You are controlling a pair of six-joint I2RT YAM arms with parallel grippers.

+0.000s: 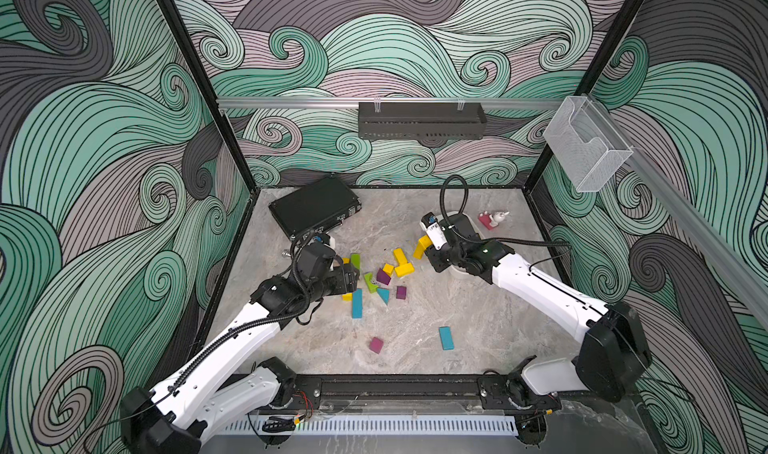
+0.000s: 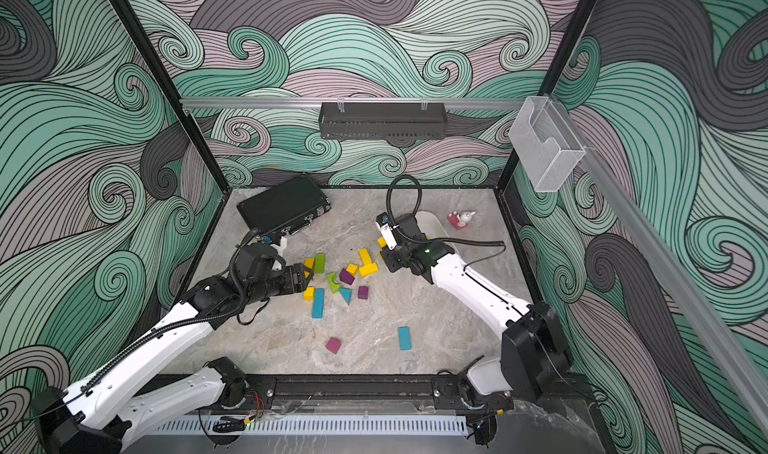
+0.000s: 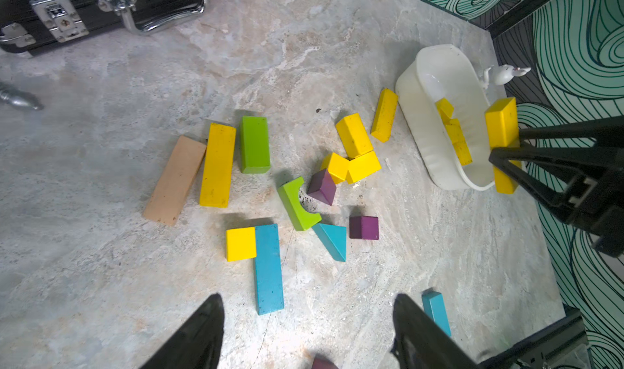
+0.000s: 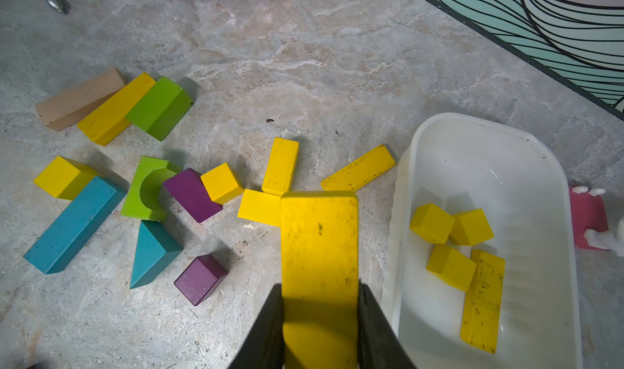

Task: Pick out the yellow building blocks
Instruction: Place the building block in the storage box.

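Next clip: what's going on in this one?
The robot is sorting yellow blocks out of a mixed pile into a white tub. The right gripper is shut on a long yellow bar, held up beside the tub, which already holds four yellow blocks. Six more yellow ones still lie on the table among green, blue and purple pieces. The left gripper holds nothing.

Left gripper [image 3: 304, 333] fingers apart above the edge of the block pile. Right gripper [image 3: 506, 147] clamped on a yellow bar [image 3: 502, 124] beside the white tub [image 3: 425, 137]. Yellow blocks [image 3: 454, 137] inside tub; yellow blocks [image 3: 217, 164] scattered among green, purple, blue pieces.
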